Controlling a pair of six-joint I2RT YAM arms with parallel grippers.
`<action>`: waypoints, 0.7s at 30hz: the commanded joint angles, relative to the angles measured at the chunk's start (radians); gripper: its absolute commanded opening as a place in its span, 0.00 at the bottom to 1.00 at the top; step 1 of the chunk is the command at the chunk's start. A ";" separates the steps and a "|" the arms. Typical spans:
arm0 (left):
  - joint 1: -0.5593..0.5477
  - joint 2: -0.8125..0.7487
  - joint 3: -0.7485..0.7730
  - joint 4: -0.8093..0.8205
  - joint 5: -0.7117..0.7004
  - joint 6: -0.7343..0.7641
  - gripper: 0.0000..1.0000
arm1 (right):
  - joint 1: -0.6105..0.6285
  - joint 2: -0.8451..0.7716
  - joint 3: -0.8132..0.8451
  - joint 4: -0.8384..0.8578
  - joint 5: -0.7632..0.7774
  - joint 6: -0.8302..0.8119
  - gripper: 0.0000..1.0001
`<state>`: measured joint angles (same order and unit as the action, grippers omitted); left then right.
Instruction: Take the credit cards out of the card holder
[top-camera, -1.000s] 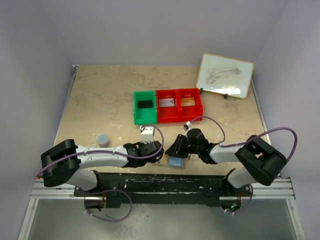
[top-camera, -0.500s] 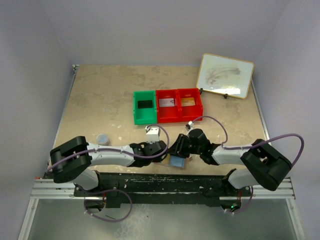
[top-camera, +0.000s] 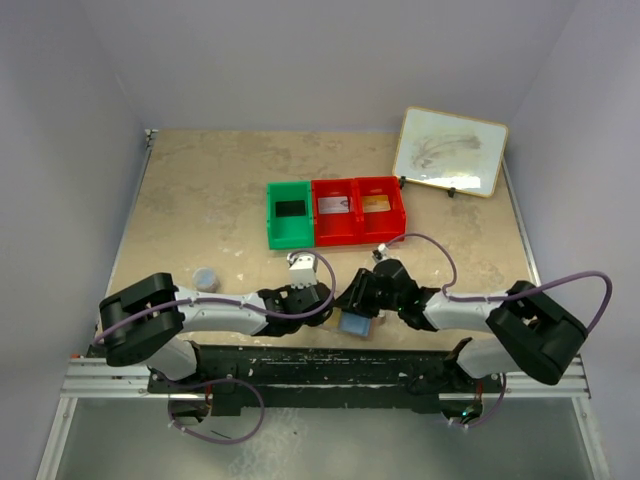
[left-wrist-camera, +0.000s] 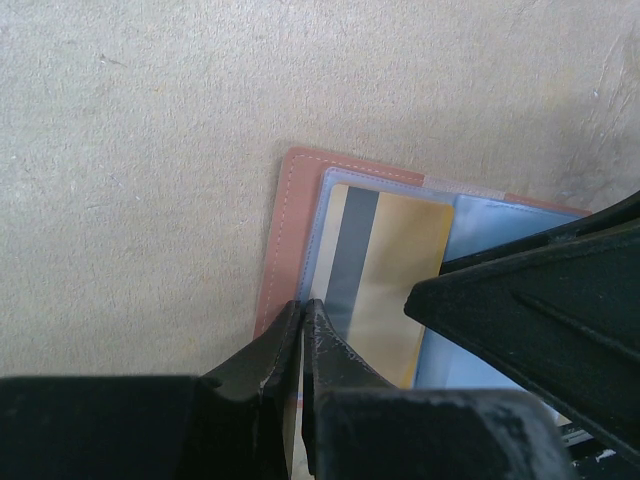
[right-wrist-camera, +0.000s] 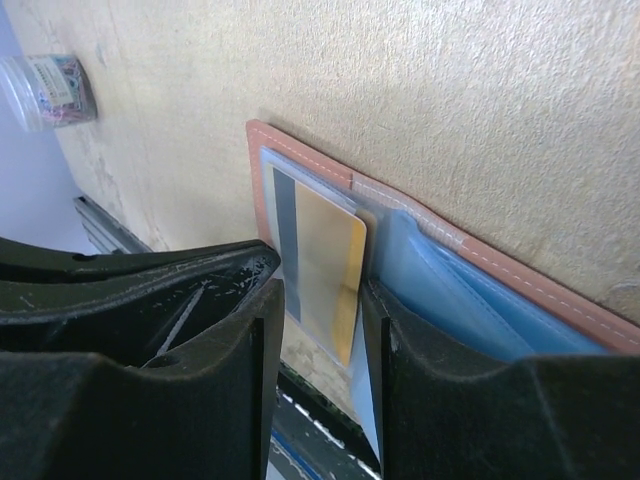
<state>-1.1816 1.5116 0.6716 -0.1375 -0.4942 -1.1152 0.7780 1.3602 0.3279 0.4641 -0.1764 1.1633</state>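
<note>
Since the card holder (left-wrist-camera: 288, 230) could slide on the table (left-wrist-camera: 150, 120) when a card is pulled, the left gripper (left-wrist-camera: 302, 308), closed on nothing, appears to pin its left flap. The holder lies open near the table's front edge, between the arms. The right gripper (right-wrist-camera: 322, 282) stands open astride the gold card (right-wrist-camera: 325, 265) jutting from a pocket, probably ready to draw it out.

A credit card (left-wrist-camera: 385, 280) sits in the card holder (left-wrist-camera: 285, 240) — bins (top-camera: 358, 238) well behind.

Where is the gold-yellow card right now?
Right wrist view: the gold-yellow plastic card lies in the left half of the open tan-pink leather card holder, framed between the right hand's two black fingers.
</note>
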 joint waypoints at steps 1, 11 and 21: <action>-0.005 0.057 -0.028 -0.082 0.017 0.008 0.00 | 0.062 0.028 0.049 -0.188 0.122 0.051 0.41; -0.012 0.050 -0.014 -0.097 0.016 0.009 0.00 | 0.137 -0.073 0.004 -0.198 0.168 0.159 0.40; -0.022 0.060 -0.009 -0.069 0.055 0.035 0.00 | 0.138 0.070 -0.003 -0.082 0.184 0.211 0.38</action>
<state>-1.1934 1.5192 0.6769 -0.1425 -0.5079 -1.1053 0.9085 1.3464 0.3454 0.3820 -0.0376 1.3384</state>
